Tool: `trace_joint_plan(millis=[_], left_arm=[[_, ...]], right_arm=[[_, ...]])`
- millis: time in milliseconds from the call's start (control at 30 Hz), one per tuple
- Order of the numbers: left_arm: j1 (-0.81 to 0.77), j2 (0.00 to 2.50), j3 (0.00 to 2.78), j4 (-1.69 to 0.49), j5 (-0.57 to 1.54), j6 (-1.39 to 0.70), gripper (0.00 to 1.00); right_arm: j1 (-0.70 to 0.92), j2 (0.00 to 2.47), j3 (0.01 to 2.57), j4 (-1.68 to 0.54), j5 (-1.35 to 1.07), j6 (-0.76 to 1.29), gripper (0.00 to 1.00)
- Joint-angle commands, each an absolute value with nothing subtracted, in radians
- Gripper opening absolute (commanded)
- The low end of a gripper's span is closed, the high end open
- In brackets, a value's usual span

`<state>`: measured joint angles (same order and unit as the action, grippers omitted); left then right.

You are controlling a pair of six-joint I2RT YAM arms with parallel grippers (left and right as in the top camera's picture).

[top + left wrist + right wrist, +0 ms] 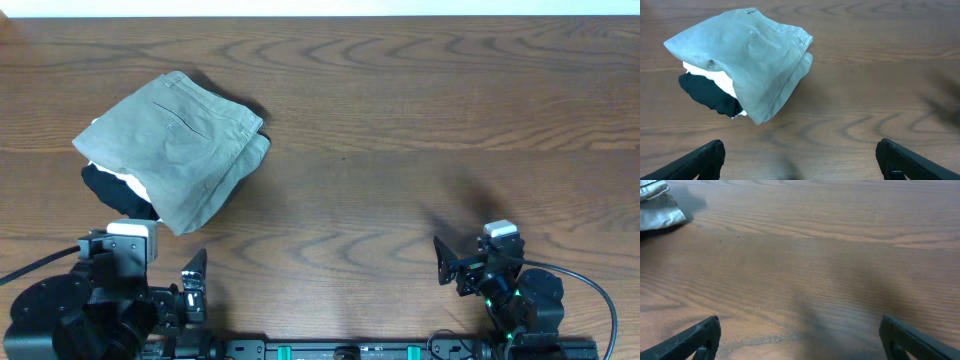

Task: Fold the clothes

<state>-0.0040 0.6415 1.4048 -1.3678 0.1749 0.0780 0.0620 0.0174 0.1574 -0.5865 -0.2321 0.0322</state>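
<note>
Nearest, on the near side of the khaki trousers (180, 150): left gripper (800, 162), jaws spread wide, gripping nothing, only wood between the two dark fingers (705, 160). Held high at the near edge of the table (420, 120), close to the trousers' near corner but not touching it.

Well apart to the right of the trousers, at the same near edge: right gripper (800, 330), jaws likewise wide open and empty, pointed over plain wood grain. Just a pale scrap of the trousers' edge at the top left corner of its wrist view.

Further out, on the left half of the table: the trousers themselves, folded into a thick, roughly four-sided bundle and lying at a slant. Waistband and a stitched pocket seam showing on top, layered edges turned toward the right.

Tucked under the trousers' near left edge: white garment (710, 75), a thin strip peeking out. Beneath that again: black garment (707, 95), bulging out toward the near side.

Beyond the trousers and to their right: brown wood-grain tabletop.
</note>
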Motion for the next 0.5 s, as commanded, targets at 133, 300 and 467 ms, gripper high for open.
trace_joint_plan(millis=[133, 300, 467], left_arm=[[0.025, 0.614, 1.352, -1.263, 0.076, 0.089, 0.98], [0.08, 0.508, 1.082, -0.897, 0.196, 0.116, 0.98], [0.096, 0.353, 0.754, -0.644, 0.327, 0.114, 0.98]], right_arm=[[0.052, 0.011, 0.154, -0.587, -0.232, 0.021, 0.99], [0.052, 0.011, 0.154, -0.587, -0.232, 0.021, 0.99], [0.052, 0.011, 0.154, -0.587, -0.232, 0.021, 0.99]])
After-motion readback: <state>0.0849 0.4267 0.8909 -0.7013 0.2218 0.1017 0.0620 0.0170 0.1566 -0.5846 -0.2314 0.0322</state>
